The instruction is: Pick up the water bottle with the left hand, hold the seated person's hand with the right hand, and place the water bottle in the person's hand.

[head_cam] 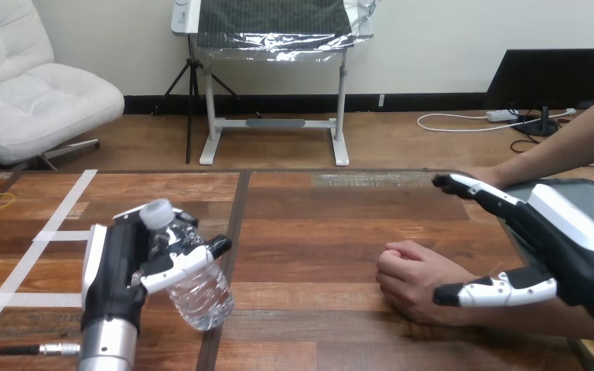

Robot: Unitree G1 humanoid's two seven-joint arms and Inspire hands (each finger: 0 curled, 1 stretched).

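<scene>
Left hand (124,263) at 8 o'clock, upright, fingers and thumb wrapped round clear water bottle (193,290). Bottle tilted: white cap toward 11 o'clock, base toward 5; can't tell if base touches surface (317,224). Right hand (564,247) at 4 o'clock, released, fingers straight, thumb over wrist of person's hand (418,278), which rests fisted on surface; contact unclear.

Tilted clear bottle (201,297), prob. aloft

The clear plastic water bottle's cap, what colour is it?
White cap on the clear plastic water bottle; head view shows it best.
</scene>
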